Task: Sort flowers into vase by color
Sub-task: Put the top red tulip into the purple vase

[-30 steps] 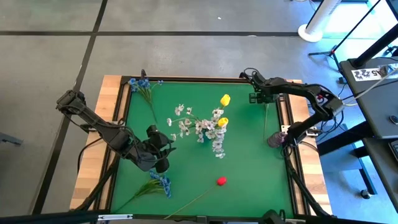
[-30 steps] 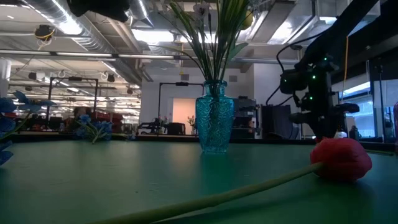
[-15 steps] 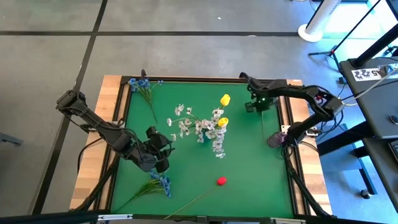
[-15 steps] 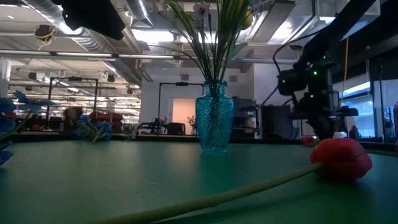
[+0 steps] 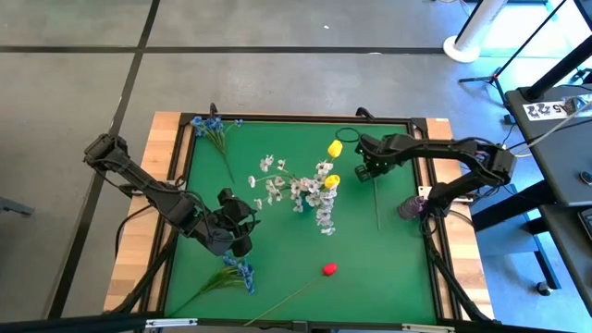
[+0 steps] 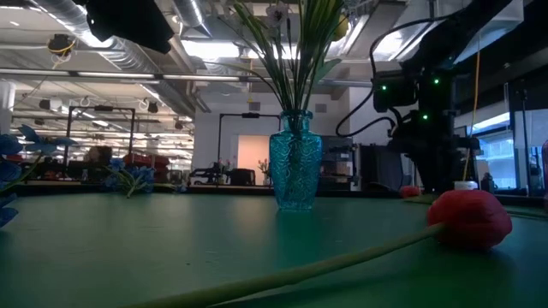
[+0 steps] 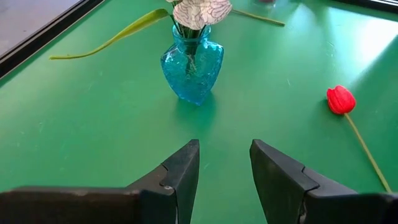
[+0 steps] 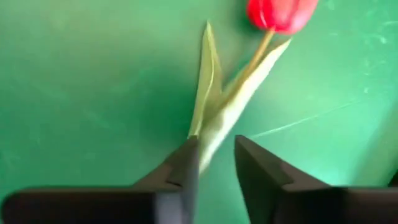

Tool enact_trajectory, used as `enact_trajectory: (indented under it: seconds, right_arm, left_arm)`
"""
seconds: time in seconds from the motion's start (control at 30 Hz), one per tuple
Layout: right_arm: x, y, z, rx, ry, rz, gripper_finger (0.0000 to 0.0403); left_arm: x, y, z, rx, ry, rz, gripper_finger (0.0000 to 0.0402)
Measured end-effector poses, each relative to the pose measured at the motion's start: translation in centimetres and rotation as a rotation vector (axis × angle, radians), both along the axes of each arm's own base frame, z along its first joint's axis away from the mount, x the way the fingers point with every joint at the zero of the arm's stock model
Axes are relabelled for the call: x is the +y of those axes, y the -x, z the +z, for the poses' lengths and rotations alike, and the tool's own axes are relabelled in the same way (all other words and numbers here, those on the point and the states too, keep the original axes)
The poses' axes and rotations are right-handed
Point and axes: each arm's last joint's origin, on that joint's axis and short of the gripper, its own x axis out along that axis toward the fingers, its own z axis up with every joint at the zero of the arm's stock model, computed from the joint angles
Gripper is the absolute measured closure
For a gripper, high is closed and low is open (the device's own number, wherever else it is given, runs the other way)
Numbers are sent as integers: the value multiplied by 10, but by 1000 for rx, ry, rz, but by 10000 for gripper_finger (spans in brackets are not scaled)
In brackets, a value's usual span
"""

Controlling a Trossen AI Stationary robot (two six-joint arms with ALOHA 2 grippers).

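Note:
A blue glass vase stands mid-table holding white sprigs and yellow tulips. One red tulip lies on the green mat near the near edge. Blue sprigs lie at the far left corner and near the near edge. My left gripper hovers open left of the vase, touching nothing. My right gripper is right of the vase, part open over a second red tulip. My right gripper has its two fingers apart over the second red tulip where the leaves meet the stem, some way below the blossom. The blossom shows ahead of the fingertips, low over the mat. The long stem trails toward the near edge.
A small dark purple object sits at the table's right rim. A black frame borders the green mat. Bare mat shows between the vase and the near right corner. Beyond the table is an open workshop room.
My right gripper has moved toward the table's left and a little toward the near edge, closer to the vase, taking the red tulip with it. The trailing stem has shifted left along the mat. My left arm has come down a little.

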Motion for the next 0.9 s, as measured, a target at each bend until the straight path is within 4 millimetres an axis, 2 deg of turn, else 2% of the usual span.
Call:
enact_trajectory:
  seconds: [0.2,0.37,0.47,0.6,0.73,0.83,0.9]
  right_arm:
    - [-5,-4,-1,-84,0,-49,209]
    - [-11,0,-6,-56,-8,-103,191]
    - [-14,-1,-13,-30,-31,-116,209]
    - [-17,-4,-22,-17,-47,-108,256]
    - [-16,-6,-20,-32,-33,-56,327]
    - [-13,-9,-15,-28,47,-34,384]
    - [-9,-10,-10,-35,96,-16,389]
  left_arm:
    - [0,0,0,1,-1,-1,262]
    - [0,0,0,2,-4,-3,262]
    - [0,0,0,2,-4,-3,262]
    - [0,0,0,2,-4,-3,262]
    - [0,0,0,3,-5,-3,262]
    - [0,0,0,4,-6,-4,262]
    - [0,0,0,4,-7,-4,262]
